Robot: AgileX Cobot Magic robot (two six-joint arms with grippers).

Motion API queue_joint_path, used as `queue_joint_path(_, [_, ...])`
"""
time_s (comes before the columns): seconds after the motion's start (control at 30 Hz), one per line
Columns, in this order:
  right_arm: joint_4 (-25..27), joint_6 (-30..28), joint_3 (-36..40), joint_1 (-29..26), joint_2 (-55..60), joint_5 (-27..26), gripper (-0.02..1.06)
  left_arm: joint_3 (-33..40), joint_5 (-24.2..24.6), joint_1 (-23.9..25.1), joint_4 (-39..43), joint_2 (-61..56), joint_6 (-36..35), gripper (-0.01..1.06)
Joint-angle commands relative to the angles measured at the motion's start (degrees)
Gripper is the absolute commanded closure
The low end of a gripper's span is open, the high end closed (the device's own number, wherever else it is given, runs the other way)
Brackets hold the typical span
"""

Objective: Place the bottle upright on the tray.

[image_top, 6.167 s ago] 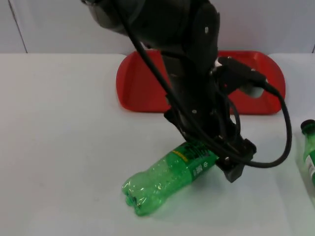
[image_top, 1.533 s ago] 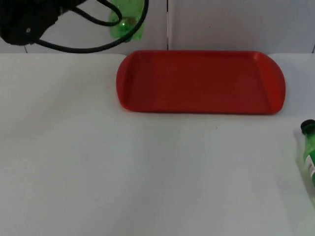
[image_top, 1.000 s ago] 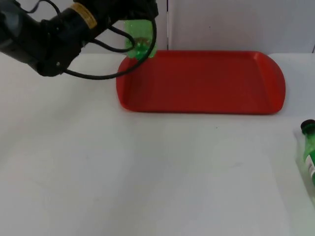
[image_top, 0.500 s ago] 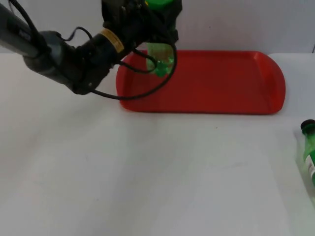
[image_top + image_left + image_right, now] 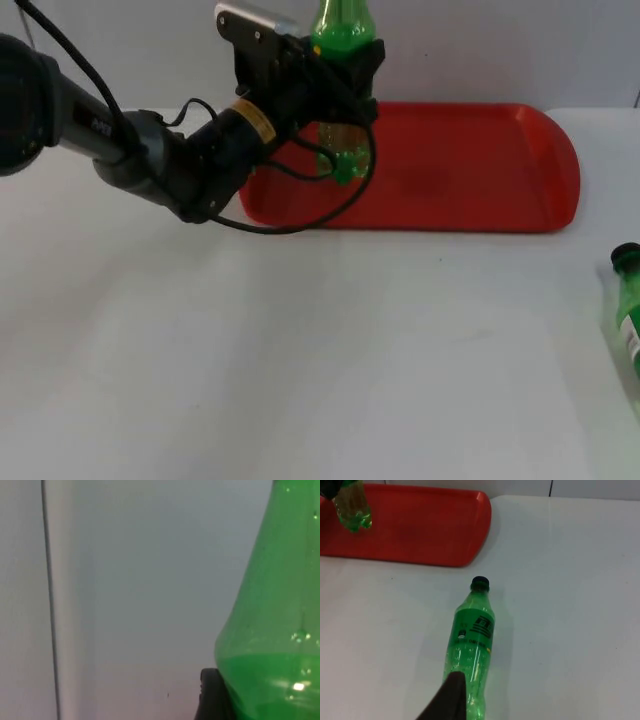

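Note:
A green plastic bottle [image 5: 343, 95] stands upright with its neck up, and my left gripper [image 5: 338, 82] is shut on its body over the left part of the red tray [image 5: 470, 165]. Its base [image 5: 352, 513] hangs close to the tray floor [image 5: 420, 527]; I cannot tell whether they touch. In the left wrist view the green bottle [image 5: 272, 630] rises beside a black finger [image 5: 212, 695], with the grey wall behind. My right gripper [image 5: 451, 700] waits above the table to the right of the tray.
A second green bottle [image 5: 472, 640] with a dark cap lies on its side on the white table under the right gripper, cap toward the tray. It lies at the top view's right edge [image 5: 628, 310].
The left arm has carried the bottle from the tray's back left corner rightward and lower over the tray. The lying bottle has not moved.

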Motion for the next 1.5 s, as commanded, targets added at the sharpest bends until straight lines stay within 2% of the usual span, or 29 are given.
queue_joint_path(0.0, [0.19, -0.52, 0.36, -0.21, -0.19, -0.32, 0.00, -0.50, -1.15, -0.44, -0.86, -0.20, -0.46, 1.05])
queue_joint_path(0.2, [0.19, -0.52, 0.36, -0.21, -0.19, -0.32, 0.00, -0.50, 0.43, -0.44, -0.76, 0.46, -0.46, 1.05])
queue_joint_path(0.47, [0.19, -0.52, 0.36, -0.21, -0.19, -0.32, 0.00, -0.50, 0.18, -0.44, -0.50, 1.40, -1.04, 1.03])
queue_joint_path(0.57, [0.19, -0.52, 0.36, -0.21, -0.19, -0.32, 0.00, -0.50, 0.04, -0.44, -0.37, 1.40, -1.51, 0.87])
queue_joint_path(0.6, [0.19, -0.52, 0.36, -0.21, -0.19, -0.32, 0.00, -0.50, 0.04, -0.44, -0.37, 1.40, -1.51, 0.87])
queue_joint_path(0.7, [0.19, -0.52, 0.36, -0.21, -0.19, -0.32, 0.00, -0.50, -0.20, -0.44, -0.37, 1.40, -1.63, 0.54])
queue_joint_path(0.73, [0.19, -0.52, 0.36, -0.21, -0.19, -0.32, 0.00, -0.50, -0.20, -0.44, -0.37, 1.40, -2.09, 0.45])
queue_joint_path(0.77, [0.19, -0.52, 0.36, -0.21, -0.19, -0.32, 0.00, -0.50, -0.20, -0.44, -0.37, 1.40, -2.09, 0.45])
queue_joint_path(0.83, [0.19, -0.52, 0.36, -0.21, -0.19, -0.32, 0.00, -0.50, -0.20, -0.34, -0.37, 1.40, -2.55, 0.27])
queue_joint_path(0.93, [0.19, -0.52, 0.36, -0.21, -0.19, -0.32, 0.00, -0.50, -0.23, -0.34, -0.50, 1.40, -2.55, 0.21])
queue_joint_path(1.23, [0.19, -0.52, 0.36, -0.21, -0.19, -0.32, 0.00, -0.50, -1.95, -0.23, -0.36, 1.40, -2.55, 0.20])
queue_joint_path(1.47, [0.19, -0.52, 0.36, -0.21, -0.19, -0.32, 0.00, -0.50, -4.84, 1.26, 7.36, 1.40, -2.55, 0.20])
